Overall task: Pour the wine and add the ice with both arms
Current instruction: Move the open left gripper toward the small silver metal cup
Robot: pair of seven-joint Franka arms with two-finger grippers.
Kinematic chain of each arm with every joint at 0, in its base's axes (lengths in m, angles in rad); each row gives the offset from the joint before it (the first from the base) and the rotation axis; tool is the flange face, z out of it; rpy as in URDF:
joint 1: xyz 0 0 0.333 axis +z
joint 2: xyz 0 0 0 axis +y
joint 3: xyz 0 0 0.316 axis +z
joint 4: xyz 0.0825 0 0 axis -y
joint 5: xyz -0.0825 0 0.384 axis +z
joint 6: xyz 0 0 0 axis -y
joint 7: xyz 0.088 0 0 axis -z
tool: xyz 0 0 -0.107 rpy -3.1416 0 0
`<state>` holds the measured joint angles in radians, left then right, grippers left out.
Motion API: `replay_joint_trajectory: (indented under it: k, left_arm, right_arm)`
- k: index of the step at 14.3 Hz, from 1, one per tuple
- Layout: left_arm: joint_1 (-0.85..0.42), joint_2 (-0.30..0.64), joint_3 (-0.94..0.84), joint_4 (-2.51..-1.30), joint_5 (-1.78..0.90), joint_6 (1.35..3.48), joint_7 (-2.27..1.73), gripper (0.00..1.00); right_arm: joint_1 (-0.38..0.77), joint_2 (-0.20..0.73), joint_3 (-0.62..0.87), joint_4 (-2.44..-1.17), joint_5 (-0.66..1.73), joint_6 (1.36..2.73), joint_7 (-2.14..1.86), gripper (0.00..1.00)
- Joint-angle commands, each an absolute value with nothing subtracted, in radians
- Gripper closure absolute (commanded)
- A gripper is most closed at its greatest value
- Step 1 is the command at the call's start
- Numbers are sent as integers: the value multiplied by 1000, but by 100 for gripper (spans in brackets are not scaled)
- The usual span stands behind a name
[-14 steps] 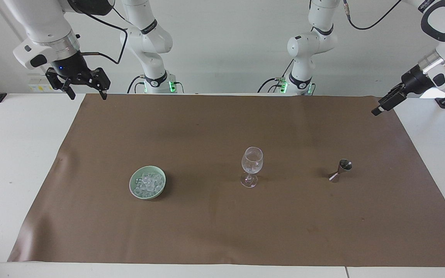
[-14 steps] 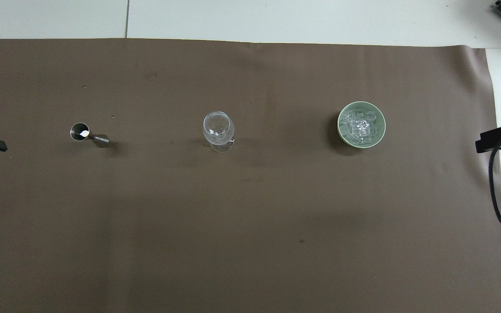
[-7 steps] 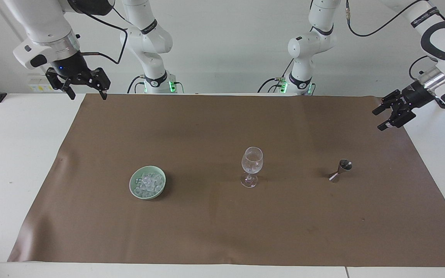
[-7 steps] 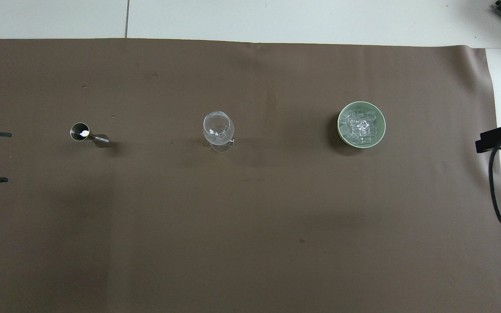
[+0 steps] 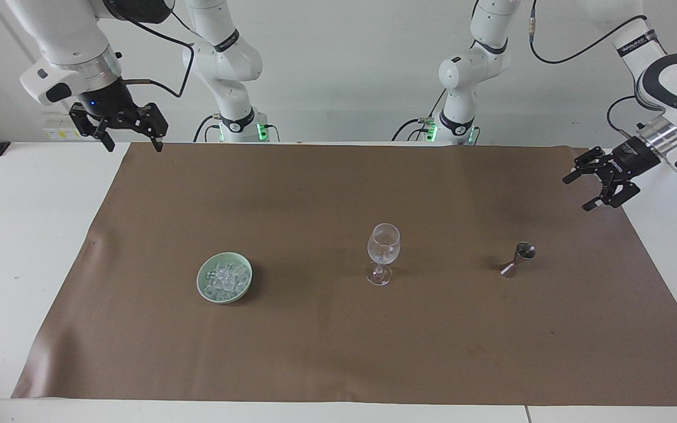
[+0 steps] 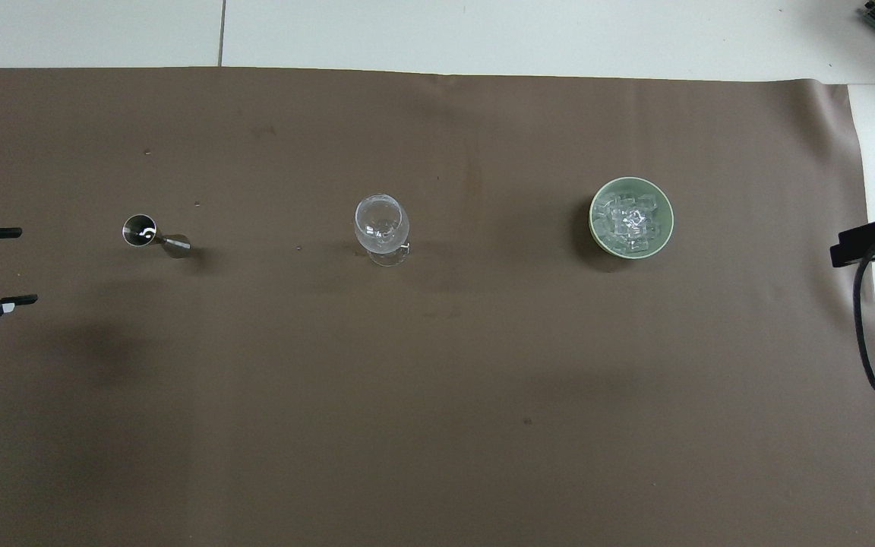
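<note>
A clear wine glass (image 5: 383,247) stands upright mid-mat; it also shows in the overhead view (image 6: 381,224). The ice (image 5: 225,277) is heaped in a green bowl (image 5: 203,283) toward the right arm's end, and shows from overhead (image 6: 630,220) too. A small metal jigger (image 5: 518,259) stands toward the left arm's end (image 6: 150,235). My left gripper (image 5: 577,193) (image 6: 23,265) is open and empty, in the air over the mat's edge at the left arm's end, short of the jigger. My right gripper (image 5: 133,147) is open and empty, waiting high by the mat's edge at the right arm's end.
A brown mat (image 5: 315,352) covers most of the white table (image 5: 21,247). A black part of the right arm's hand and its cable (image 6: 867,304) show at the overhead view's edge.
The left gripper has turned, come lower and moved in over the mat's edge toward the jigger, its fingers now spread apart. The right arm, glass, bowl and jigger have not moved.
</note>
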<state>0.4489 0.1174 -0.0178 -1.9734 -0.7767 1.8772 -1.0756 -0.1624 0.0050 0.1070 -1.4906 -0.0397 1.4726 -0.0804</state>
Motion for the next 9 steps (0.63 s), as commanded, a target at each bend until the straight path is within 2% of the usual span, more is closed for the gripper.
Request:
replay_joint_trajectory:
  k: [1, 6, 9]
  left_arm:
    - [462, 101, -26, -2086, -882, 1985, -1100, 0]
    - [451, 97, -26, -2169, -1060, 2036, -1100, 0]
    - [465, 182, -26, -2177, -1173, 2002, -978, 0]
  right_arm:
    - [-166, -14, 109, -1513, -23, 1479, -67, 0]
    - [-166, -14, 109, -1513, -23, 1479, -67, 0]
    - [-166, -14, 109, -1513, -23, 1479, -67, 0]
